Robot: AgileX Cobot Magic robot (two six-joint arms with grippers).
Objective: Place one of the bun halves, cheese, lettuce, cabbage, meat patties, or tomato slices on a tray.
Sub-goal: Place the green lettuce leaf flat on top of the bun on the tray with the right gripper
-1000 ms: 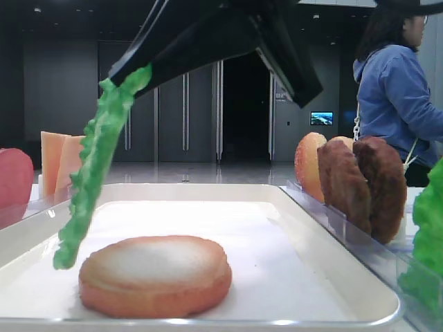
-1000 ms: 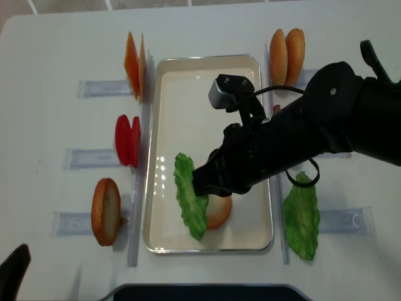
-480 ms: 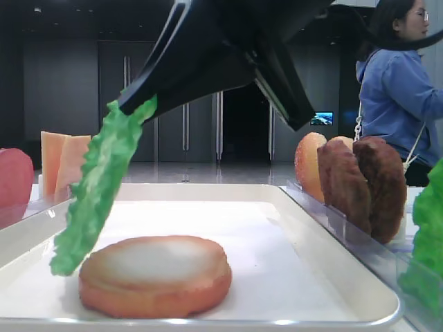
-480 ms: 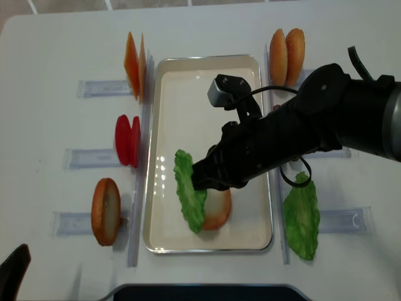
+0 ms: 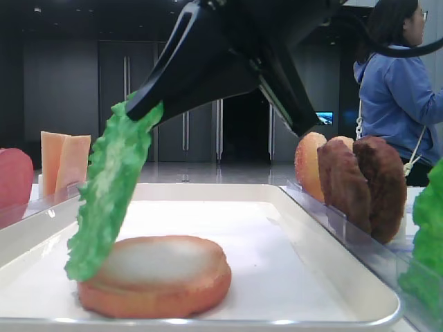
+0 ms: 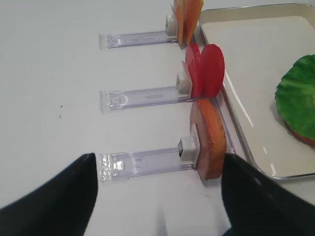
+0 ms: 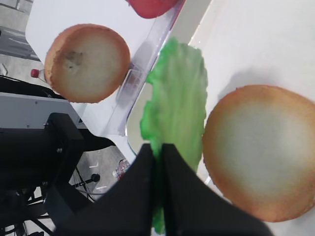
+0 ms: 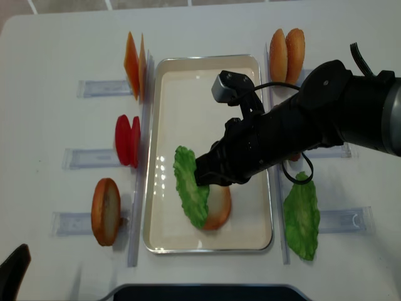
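Observation:
A bright green lettuce leaf hangs from my right gripper, which is shut on its top edge. The black jaws pinch the leaf where they meet, at the gripper. The leaf droops over the left part of a bun half that lies flat, pale face up, on the white tray. From above, the lettuce covers the bun's left side near the tray's front. My left gripper stands open and holds nothing, over the table left of the tray.
Racks left of the tray hold cheese slices, tomato slices and a standing bun half. Right of it stand two bun halves, meat patties and another lettuce leaf. A person stands behind.
The right gripper has carried the lettuce a little to the right and turned it broadside; its lower end now overlaps the bun's left edge. The left gripper has not moved.

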